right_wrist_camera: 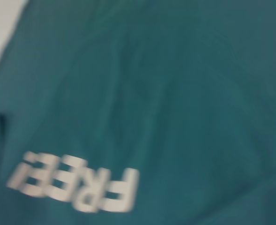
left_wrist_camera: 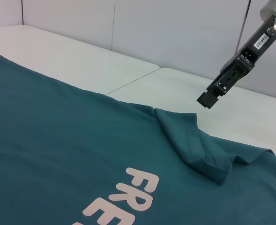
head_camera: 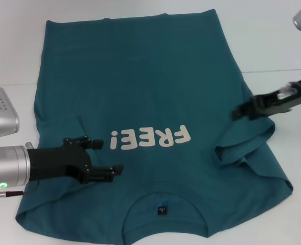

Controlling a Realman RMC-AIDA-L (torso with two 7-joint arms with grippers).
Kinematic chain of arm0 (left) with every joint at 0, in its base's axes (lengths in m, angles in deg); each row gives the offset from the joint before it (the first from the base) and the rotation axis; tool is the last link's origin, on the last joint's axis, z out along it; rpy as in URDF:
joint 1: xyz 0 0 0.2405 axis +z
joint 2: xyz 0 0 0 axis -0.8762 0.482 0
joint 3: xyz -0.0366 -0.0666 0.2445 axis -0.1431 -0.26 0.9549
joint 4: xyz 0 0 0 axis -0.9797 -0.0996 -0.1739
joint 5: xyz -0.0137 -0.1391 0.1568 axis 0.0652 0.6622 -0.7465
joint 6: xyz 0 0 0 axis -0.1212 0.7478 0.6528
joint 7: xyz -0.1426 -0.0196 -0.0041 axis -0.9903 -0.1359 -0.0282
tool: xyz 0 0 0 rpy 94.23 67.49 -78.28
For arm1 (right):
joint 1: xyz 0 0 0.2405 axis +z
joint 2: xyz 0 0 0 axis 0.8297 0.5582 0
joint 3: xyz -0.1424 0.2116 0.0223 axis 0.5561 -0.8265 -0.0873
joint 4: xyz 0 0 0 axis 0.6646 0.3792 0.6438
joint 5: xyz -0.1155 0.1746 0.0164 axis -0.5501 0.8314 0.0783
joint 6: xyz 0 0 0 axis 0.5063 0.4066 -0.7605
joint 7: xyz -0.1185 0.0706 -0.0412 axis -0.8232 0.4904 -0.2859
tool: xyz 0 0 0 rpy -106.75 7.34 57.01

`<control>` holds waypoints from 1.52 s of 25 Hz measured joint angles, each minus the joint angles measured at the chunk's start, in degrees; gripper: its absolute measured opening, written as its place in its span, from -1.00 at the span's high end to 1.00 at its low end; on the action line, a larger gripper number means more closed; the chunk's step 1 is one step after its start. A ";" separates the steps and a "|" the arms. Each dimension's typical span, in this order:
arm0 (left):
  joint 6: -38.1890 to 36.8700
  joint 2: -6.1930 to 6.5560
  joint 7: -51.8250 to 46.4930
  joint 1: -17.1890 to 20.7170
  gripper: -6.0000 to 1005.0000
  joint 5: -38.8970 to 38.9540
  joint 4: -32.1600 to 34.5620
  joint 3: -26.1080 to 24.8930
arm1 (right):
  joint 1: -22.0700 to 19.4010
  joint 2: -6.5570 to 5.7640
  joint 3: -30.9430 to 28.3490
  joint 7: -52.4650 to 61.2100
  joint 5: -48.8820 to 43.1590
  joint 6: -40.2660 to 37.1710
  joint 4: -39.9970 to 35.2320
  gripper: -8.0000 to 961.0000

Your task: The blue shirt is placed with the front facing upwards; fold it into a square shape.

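The blue shirt lies flat on the white table, front up, with the cream "FREE!" lettering and the collar at the near edge. Its right sleeve is folded inward onto the body and shows as a raised fold in the left wrist view. My left gripper hovers open over the shirt's near left part, beside the lettering, holding nothing. My right gripper is just above the shirt's right edge, past the folded sleeve, partly open and empty; it also shows in the left wrist view. The right wrist view shows shirt fabric, lettering and a strip of the white table.
The white table extends around the shirt, with a seam running across it at the right. A wall stands behind the table in the left wrist view.
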 joint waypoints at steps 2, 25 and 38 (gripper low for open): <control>0.00 0.00 0.05 0.00 -0.86 0.01 0.00 -0.01 | -0.57 0.28 0.15 -3.50 -3.85 0.64 -2.03 -0.02; 0.04 -0.27 0.02 -0.08 -0.86 0.07 -0.33 0.42 | -2.51 2.25 -6.68 1.48 -13.47 12.44 0.09 -0.24; 0.05 -0.19 0.10 -0.08 -0.86 0.10 -0.38 0.33 | -2.32 2.24 -7.26 1.45 -9.42 19.50 6.18 -0.23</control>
